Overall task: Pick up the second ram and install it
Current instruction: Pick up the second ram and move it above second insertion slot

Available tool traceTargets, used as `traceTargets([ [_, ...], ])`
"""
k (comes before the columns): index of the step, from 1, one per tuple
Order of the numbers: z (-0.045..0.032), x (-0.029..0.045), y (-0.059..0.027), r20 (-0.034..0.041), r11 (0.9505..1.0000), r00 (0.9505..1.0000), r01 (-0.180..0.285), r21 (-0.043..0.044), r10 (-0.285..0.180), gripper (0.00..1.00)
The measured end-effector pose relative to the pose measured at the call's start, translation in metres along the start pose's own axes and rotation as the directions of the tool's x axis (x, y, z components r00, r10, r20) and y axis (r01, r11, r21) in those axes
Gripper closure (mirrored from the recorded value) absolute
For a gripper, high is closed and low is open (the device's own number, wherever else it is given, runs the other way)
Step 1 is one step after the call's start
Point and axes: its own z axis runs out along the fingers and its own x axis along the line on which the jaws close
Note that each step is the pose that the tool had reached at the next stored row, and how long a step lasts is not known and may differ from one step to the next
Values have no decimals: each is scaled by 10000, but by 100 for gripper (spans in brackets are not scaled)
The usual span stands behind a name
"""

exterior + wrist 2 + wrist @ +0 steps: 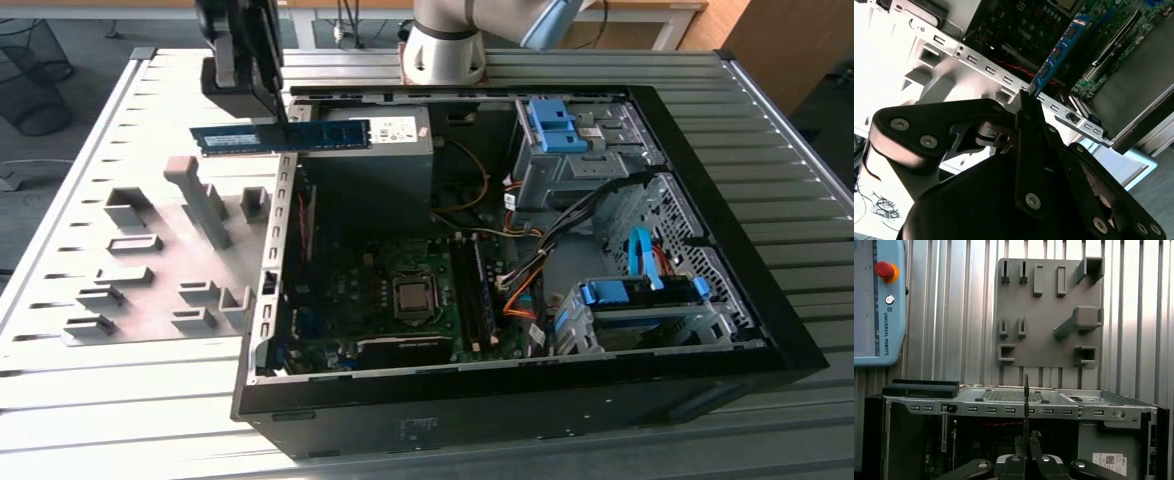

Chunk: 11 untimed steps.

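The second ram (300,136) is a long blue-green stick lying level in the air, above the open computer case's edge at the exterior view's left. My black gripper (264,115) is shut on it from above, near its middle. In the second wrist view the ram (1059,52) reaches out from the closed fingertips (1026,102) over the motherboard. In the first wrist view the ram (1026,400) appears edge-on, rising from the gripper (1026,442). The black slot rails (470,290) lie lower in the case beside the processor socket (414,297).
A grey fixture plate (147,260) with a tall post (200,200) lies on the slatted table beside the case. Inside the case are cables (534,270), blue drive cages (641,295) and a power supply (367,170). A teach pendant (879,300) rests on the table.
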Motion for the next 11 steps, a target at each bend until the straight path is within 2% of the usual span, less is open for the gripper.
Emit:
traceTargets([
  [5, 0, 2, -85, 0, 10000, 10000, -1, 0, 1, 86],
  [6, 0, 4, -171, 1, 10000, 10000, 0, 0, 0, 86],
  [11, -1, 7, -307, 0, 10000, 10000, -1, 0, 1, 86],
])
